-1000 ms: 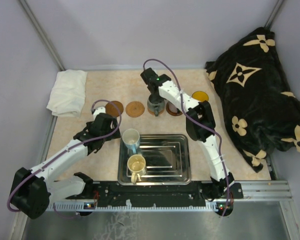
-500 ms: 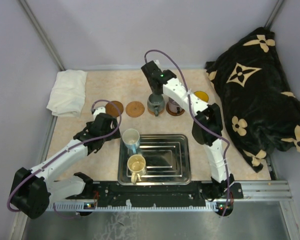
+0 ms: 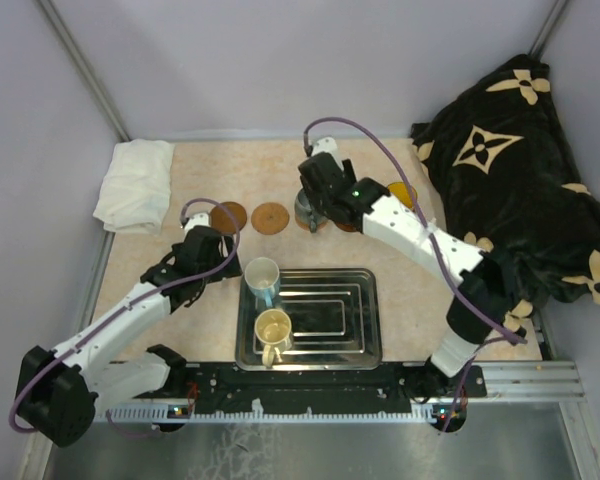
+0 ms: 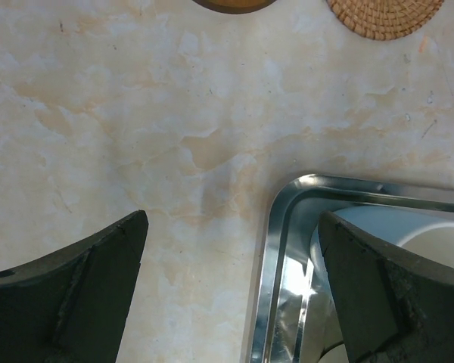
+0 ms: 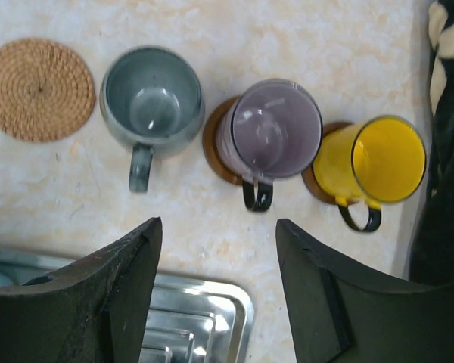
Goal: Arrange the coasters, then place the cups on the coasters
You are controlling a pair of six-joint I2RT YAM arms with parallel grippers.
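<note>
Right gripper point(image 5: 218, 231): jaws parted, nothing between them, hanging above the table on the 6 o'clock side of the mug row. In my right wrist view the row runs from 9 to 3 o'clock. First is the woven tan coaster point(image 5: 38, 89), uncovered. Just beside it is the grey-blue mug point(image 5: 153, 94), handle toward 6 o'clock; I cannot tell whether a coaster lies under it. Next is the purple-grey mug point(image 5: 271, 128), sitting on a dark coaster point(image 5: 212, 151). Last is the orange-yellow mug point(image 5: 378, 159), on a second dark coaster point(image 5: 314, 181), close to the black blanket point(image 5: 446, 136). Left gripper point(image 4: 233, 227): jaws spread wide, gripping nothing, above the 10 o'clock corner of the steel tray point(image 3: 370, 275). From the top view, the tray lies at 6 o'clock of the row. The white-and-blue mug point(image 3: 262, 275) stands in the tray's 10 o'clock corner, with the cream-yellow mug point(image 3: 272, 328) at 6 o'clock of it. A dark brown coaster point(image 3: 228, 216) lies uncovered at 9 o'clock of the woven one.
</note>
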